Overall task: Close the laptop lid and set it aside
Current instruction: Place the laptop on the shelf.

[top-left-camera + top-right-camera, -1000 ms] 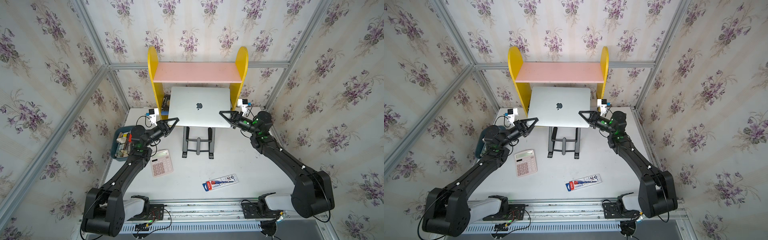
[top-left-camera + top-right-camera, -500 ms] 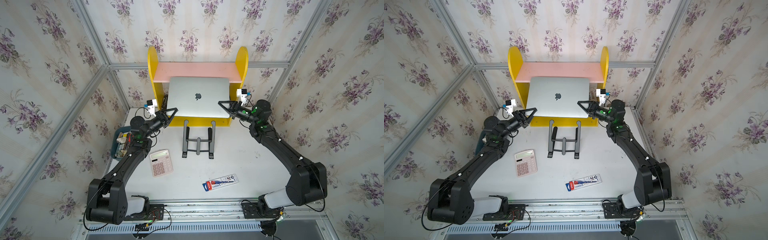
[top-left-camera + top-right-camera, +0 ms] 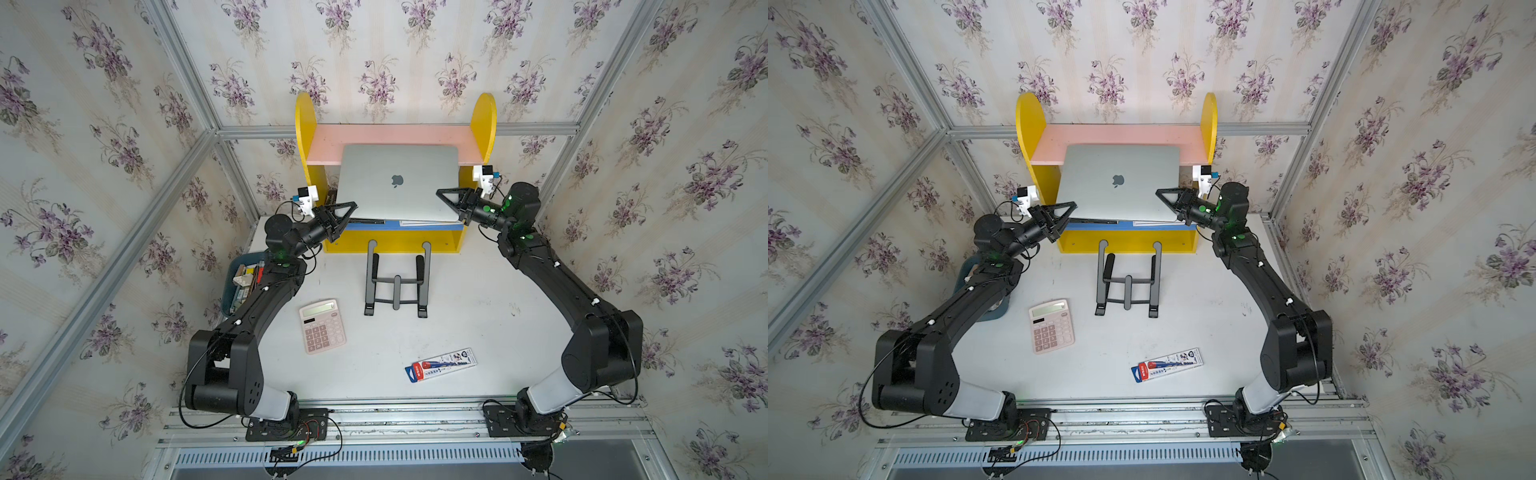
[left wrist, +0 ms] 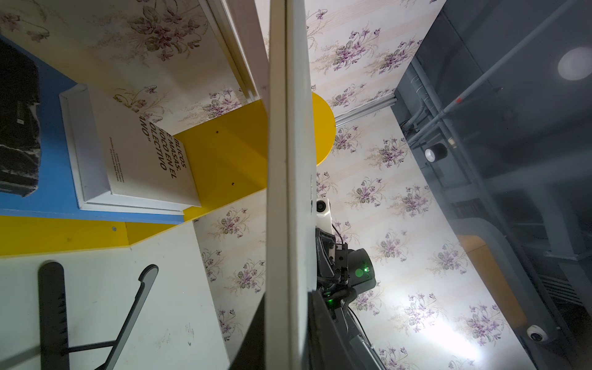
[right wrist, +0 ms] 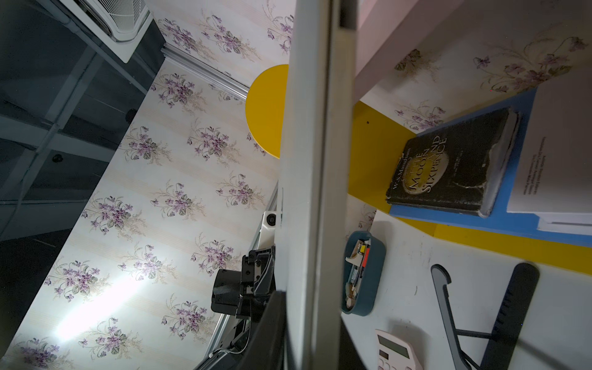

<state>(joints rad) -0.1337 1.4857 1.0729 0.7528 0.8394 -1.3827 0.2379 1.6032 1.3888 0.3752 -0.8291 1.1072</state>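
Left tool (image 3: 347,209) and right tool (image 3: 446,197), each clenched on an opposite side edge of the laptop (image 3: 399,183), hold it off the counter (image 3: 478,299) at upper centre in both top views. The laptop lid (image 3: 374,170) is shut, logo up. It hangs before the yellow shelf (image 3: 395,243), with the black stand (image 3: 396,282) below it in frame. Judged step: setting aside. Move both arms level and together so the thin edges do not slip, and clear the pink board (image 3: 395,137) before lowering.

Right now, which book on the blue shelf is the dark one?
The black book, titled The Moon and Sixpence, with frayed edges. The white book lying beside it is pale with small dark lettering.
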